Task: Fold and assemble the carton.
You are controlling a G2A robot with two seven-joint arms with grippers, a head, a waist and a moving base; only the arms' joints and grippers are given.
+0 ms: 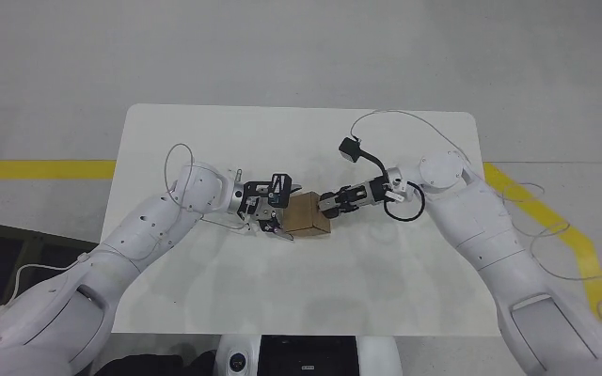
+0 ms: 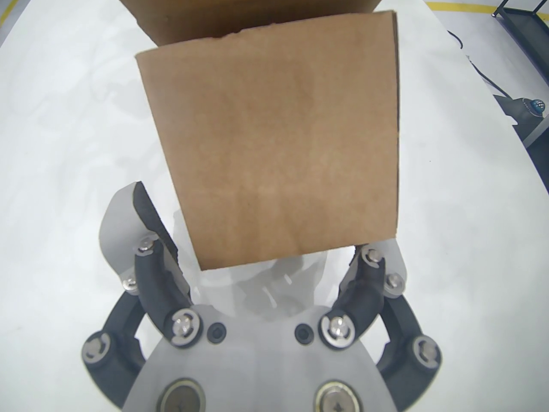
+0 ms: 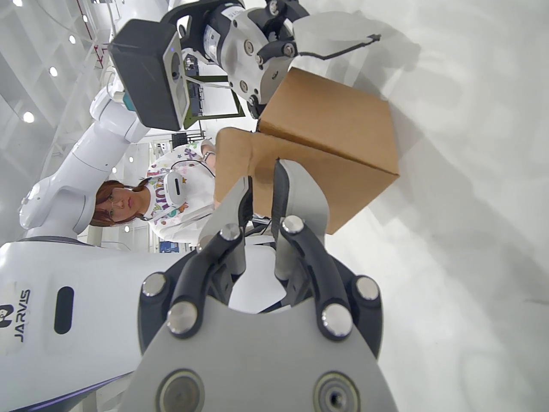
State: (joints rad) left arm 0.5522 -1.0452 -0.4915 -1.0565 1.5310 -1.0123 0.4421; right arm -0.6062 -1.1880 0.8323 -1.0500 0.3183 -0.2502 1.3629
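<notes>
While the carton (image 1: 308,214) is down near the middle of the white table (image 1: 282,291), caught between the two arms, here is where it could come apart. The right gripper (image 3: 263,192) is closed down narrow in front of a side flap (image 3: 231,160). From its wrist view the board looks to lie beyond the pads, not between them. If I pinch it shallow, any pull could let the flap slip out, or crease it off its fold line. On the other side the left gripper (image 2: 257,233) is spread wide, its fingers (image 2: 150,216) standing off either side of the brown panel and clamping nothing, so the box has no real hold. Push in from the left without a firm grip on the right and I'd expect the carton to skate or swivel, because that tabletop is smooth, white and faintly glossy, with little to bite on. Close the left fingers off-centre and the thin wall could buckle inward instead of folding square. Around the table the floor (image 1: 282,47) is pale grey with a yellow tape line (image 1: 56,169), and a dark shelf frame (image 2: 521,6) stands off to one side. A loose cable (image 1: 404,117) loops above the table by the right arm, well apart from the box.
</notes>
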